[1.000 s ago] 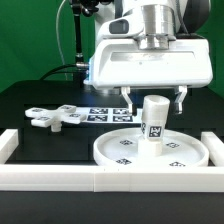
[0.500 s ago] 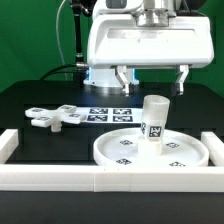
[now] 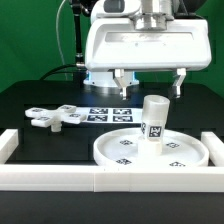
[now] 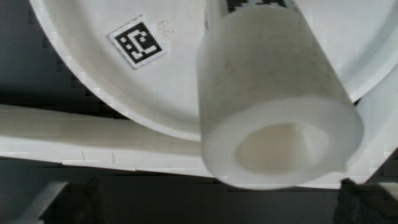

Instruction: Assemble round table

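The large rimmed round disc (image 3: 112, 153) lies flat inside the white frame. The short cylindrical post (image 3: 153, 120) stands upright on the disc, a tag on its side. My gripper (image 3: 150, 90) hangs just above the post's top, open and empty, with one finger on each side. The four-armed cross-shaped foot (image 3: 55, 117) lies on the black table at the exterior view's left, apart from the disc. In the wrist view I look down the post (image 4: 267, 110) onto the disc (image 4: 98, 70) and one of its tags.
The white straight-walled frame (image 3: 110, 181) runs along the front and both sides of the disc; its wall also shows in the wrist view (image 4: 80, 135). The marker board (image 3: 103, 113) lies flat behind the disc. The arm's base stands at the back.
My gripper has risen from around the post's top to just above it. The post stays upright on the disc. Little has moved in the last half second.
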`<state>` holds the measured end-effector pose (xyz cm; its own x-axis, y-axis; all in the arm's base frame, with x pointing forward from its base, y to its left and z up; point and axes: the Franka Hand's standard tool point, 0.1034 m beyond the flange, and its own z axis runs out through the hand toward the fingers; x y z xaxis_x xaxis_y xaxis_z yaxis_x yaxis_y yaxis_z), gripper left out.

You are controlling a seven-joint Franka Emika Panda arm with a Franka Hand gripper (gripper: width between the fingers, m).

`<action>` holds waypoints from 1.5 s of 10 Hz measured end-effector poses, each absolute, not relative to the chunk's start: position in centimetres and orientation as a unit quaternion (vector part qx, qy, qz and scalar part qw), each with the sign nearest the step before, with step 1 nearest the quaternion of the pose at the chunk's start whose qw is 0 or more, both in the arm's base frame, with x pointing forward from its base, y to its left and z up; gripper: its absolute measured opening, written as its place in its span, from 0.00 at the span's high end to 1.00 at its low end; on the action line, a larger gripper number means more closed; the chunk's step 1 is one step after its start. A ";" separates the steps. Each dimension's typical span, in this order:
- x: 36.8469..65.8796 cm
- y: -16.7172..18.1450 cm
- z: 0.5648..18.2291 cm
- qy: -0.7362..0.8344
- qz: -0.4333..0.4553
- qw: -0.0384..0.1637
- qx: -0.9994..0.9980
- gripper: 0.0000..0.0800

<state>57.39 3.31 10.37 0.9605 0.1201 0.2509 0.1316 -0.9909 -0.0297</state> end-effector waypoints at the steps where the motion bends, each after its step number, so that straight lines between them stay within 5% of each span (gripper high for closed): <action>1: 57.7 3.6 10.6 -0.066 -0.096 0.029 -0.993 0.19; 5: 56.8 4.4 10.6 -0.069 0.021 0.050 -0.996 0.19; 8: 56.5 4.0 9.5 -0.092 0.020 0.025 -0.995 0.19; 13: 56.4 3.5 8.9 -0.100 0.011 0.026 -0.995 0.19; 15: 57.1 3.6 9.3 -0.101 0.012 0.027 -0.994 0.50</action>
<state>57.08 3.59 9.28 0.9792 0.2019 -0.0189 0.2006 -0.9781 -0.0554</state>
